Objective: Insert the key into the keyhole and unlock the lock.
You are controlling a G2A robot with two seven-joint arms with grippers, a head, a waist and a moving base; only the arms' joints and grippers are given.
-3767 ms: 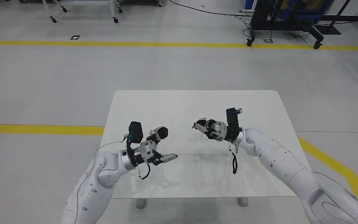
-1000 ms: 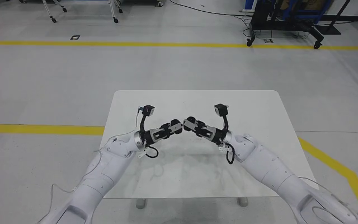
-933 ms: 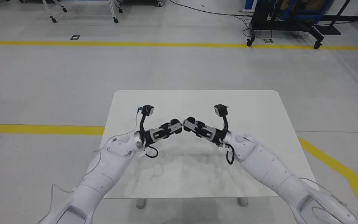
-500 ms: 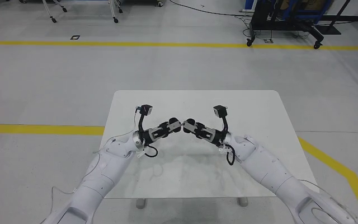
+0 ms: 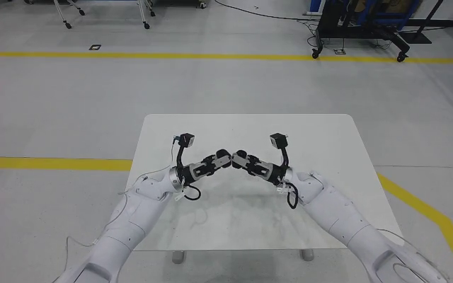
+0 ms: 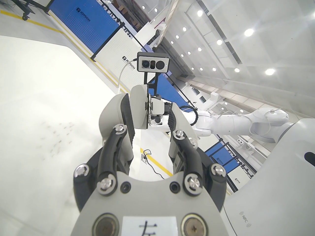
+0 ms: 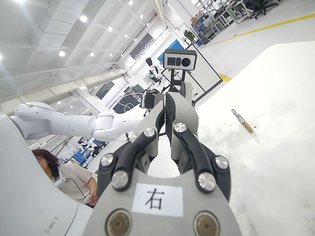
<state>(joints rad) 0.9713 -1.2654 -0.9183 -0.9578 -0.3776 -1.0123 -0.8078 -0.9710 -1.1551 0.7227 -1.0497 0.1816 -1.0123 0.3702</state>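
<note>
Above the middle of the table (image 5: 333, 134), raised clear of it, two pincers stand nose to nose. Entered as they stand:

1. Right pincer (image 7: 164, 104). The ribbed pads are drawn almost together, with only a sliver of gap. What they nip is too thin or too hidden to name. So tight a hold suits something flat, so I judge the key may be there, but I cannot say so.

2. Left pincer (image 6: 149, 106). It is directly opposite the right pincer, tip to tip with it. I cannot tell whether it clamps or merely brackets what lies at its tip.

3. Lock (image 6: 158, 110), as I take it. This is a small silvery block with a dark edge, at the meeting of the two tips and just beside the right pincer's tip. I cannot tell which pincer bears it.

4. Brass-coloured piece (image 7: 242, 122) with a silvery end. It lies flat on the table, below the right pincer and well off to one side, with nothing touching it. It could be a spare key or a loose part, but it is too small to tell.

Remarks. The tips meet at a shallow angle, off the tabletop, presumably so that blade and keyhole can meet and a wrist can turn freely. I judge the stage to be at or just short of insertion, with unlocking not yet done. A slight tilt between blade and keyhole would likely jam the entry.
</note>
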